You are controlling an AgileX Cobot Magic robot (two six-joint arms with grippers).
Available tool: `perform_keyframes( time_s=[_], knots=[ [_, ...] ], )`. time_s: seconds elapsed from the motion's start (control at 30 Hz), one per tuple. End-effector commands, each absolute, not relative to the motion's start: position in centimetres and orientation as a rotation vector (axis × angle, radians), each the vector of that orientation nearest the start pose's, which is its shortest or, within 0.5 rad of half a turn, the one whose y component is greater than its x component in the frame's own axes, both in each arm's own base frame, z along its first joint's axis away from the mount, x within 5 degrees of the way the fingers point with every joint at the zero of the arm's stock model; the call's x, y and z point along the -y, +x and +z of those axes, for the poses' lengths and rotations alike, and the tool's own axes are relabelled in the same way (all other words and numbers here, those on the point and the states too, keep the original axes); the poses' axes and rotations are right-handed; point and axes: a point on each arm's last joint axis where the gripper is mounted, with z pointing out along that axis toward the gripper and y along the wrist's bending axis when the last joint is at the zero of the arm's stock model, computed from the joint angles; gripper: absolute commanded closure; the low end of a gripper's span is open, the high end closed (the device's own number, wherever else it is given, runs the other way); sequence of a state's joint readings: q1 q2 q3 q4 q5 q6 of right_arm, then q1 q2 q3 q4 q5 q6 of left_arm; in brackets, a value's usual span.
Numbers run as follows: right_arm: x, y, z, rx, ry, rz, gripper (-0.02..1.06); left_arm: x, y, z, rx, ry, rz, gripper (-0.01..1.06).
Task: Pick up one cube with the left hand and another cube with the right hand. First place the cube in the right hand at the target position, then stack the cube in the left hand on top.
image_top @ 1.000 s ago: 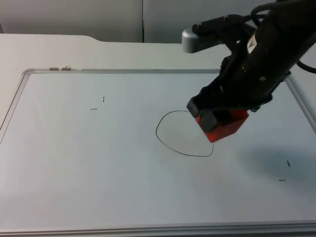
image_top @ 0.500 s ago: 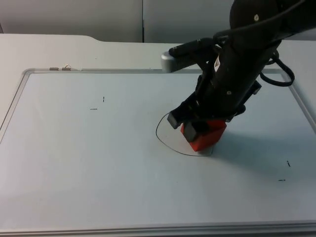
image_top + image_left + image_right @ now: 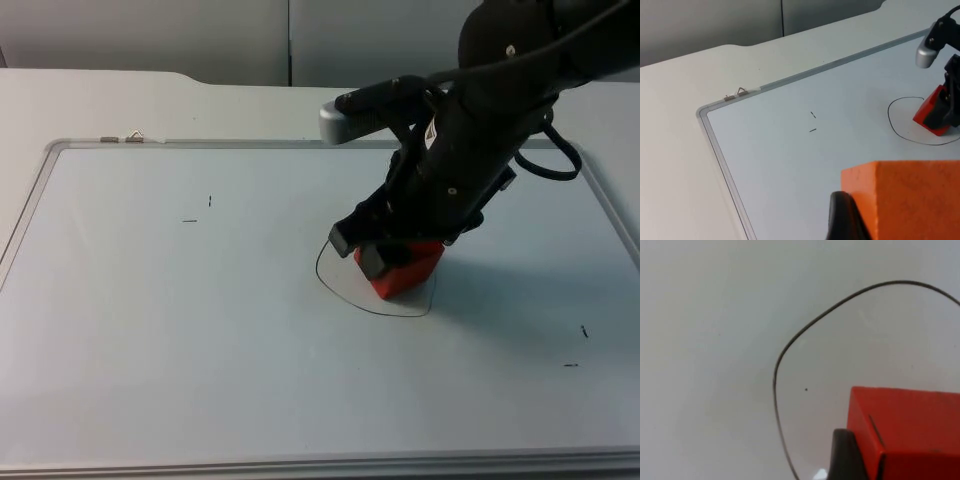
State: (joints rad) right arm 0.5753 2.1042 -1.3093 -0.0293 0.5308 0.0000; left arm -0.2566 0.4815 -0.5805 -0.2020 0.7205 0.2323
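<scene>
The right claw (image 3: 385,262), pinching the red foam cube (image 3: 405,274), sets it inside the drawn black ring (image 3: 331,283); releasing comes next. The left claw (image 3: 850,220), waiting, pinches the orange foam cube (image 3: 905,200).

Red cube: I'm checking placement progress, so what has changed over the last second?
The right gripper carried the red cube down and leftward from the drawn outline's right edge until it sits inside it on the whiteboard, still gripped. The outline and the pen marks stayed put. The left gripper holds an orange cube.
</scene>
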Motion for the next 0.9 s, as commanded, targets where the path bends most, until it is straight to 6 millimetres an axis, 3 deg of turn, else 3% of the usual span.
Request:
perform_keyframes(
  time_s=[0.0, 0.4, 0.5, 0.53, 0.67, 0.7, 0.83, 0.87],
  knots=[
    [-22.66, 34.75, 11.11, -2.678, -0.836, 0.112, 1.05, 3.48, 8.15, 31.25, -2.031, 0.425, -0.260, 1.05],
    [-22.67, 34.75, 10.59, -2.689, -0.837, 0.110, 1.03, 3.48, 8.15, 31.25, -2.031, 0.425, -0.260, 1.05],
    [-22.68, 34.76, 10.59, -2.687, -0.837, 0.111, 0.89, 3.48, 8.15, 31.25, -2.031, 0.425, -0.260, 1.05],
    [-22.68, 34.76, 10.59, -2.687, -0.837, 0.111, 0.89, 3.48, 8.15, 31.25, -2.031, 0.425, -0.260, 1.05],
    [-22.70, 34.78, 10.77, -2.682, -0.833, 0.116, 0.50, 3.48, 8.15, 31.25, -2.031, 0.425, -0.260, 1.05],
    [-22.70, 34.78, 10.77, -2.682, -0.833, 0.116, 0.50, 3.48, 8.15, 31.25, -2.031, 0.425, -0.260, 1.05],
    [-22.72, 34.77, 10.77, -2.684, -0.828, 0.120, 0.19, 3.48, 8.15, 31.25, -2.031, 0.425, -0.260, 1.05],
    [-22.72, 34.77, 10.77, -2.684, -0.828, 0.120, 0.19, 3.48, 8.15, 31.25, -2.031, 0.425, -0.260, 1.05]
  ],
)
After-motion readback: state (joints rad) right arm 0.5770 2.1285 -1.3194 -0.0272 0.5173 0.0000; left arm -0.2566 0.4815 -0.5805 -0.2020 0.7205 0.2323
